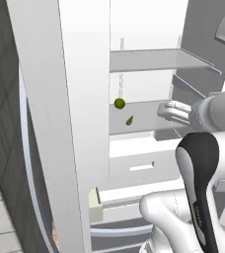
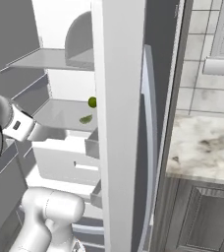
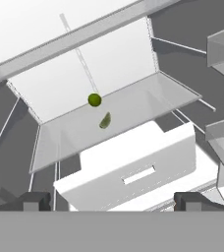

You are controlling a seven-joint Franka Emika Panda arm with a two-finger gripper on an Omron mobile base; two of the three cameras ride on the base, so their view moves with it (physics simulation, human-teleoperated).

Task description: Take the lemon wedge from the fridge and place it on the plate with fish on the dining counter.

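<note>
We see the fridge (image 1: 85, 99) standing open, its door edges cutting off much of the interior. The lemon wedge (image 3: 105, 120) lies on the middle glass shelf (image 3: 148, 106), long axis slanting toward the back wall. A small green ball (image 3: 95, 100) sits just behind it. The gripper (image 3: 112, 201) hangs well short, fingers spread, holding nothing, above a white drawer (image 3: 133, 170).

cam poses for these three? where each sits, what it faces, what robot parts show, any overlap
Left base view: behind the arm to its left, facing the open fridge; arm at lower right, gripper toward the shelf.
Right base view: behind to its right, same fridge; arm at lower left.
Hand view: on the hand, facing the shelf; fingertips at bottom.
Shared: lemon wedge and green ball on that shelf.
</note>
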